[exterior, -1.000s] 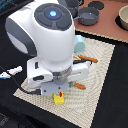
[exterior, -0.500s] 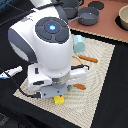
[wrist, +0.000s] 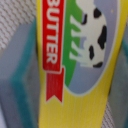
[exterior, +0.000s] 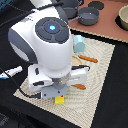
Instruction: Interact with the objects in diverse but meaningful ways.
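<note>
Lower now than half a second ago, the arm (exterior: 50, 47) covers less of the mat (exterior: 102, 75). Near the frame's bottom centre, the yellow box (exterior: 60, 100) peeks out beneath the gripper (exterior: 60, 94). The wrist view is filled by its "BUTTER" label, a teal finger (wrist: 22, 75) close beside it; whether the jaws clamp it I cannot tell. Farther up, the blue block (exterior: 79, 43) stands on the mat. At the top, the grey bowls (exterior: 88, 16) show nothing inside.
</note>
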You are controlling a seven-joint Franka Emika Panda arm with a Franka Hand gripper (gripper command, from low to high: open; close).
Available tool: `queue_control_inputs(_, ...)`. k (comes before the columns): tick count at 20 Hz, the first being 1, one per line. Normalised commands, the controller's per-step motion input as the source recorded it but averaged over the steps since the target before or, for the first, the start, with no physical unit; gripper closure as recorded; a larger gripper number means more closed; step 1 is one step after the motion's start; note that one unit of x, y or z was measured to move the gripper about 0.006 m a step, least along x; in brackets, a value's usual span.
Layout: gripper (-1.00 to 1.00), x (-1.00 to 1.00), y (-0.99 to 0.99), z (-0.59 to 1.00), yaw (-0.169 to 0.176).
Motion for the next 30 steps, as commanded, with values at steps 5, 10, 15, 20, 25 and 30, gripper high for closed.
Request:
queue_control_inputs(5,1.0,0.01,-0.2,0.44,0.0)
queue_control_inputs(10,1.0,0.0,0.01,1.0,0.002)
queue_control_inputs(15,1.0,0.0,0.14,1.0,0.0)
queue_control_inputs(20,1.0,-0.07,0.31,0.91,0.009)
queue_control_inputs(25,1.0,-0.41,0.5,0.45,0.054)
queue_control_inputs(30,1.0,-0.63,0.42,0.1,0.023)
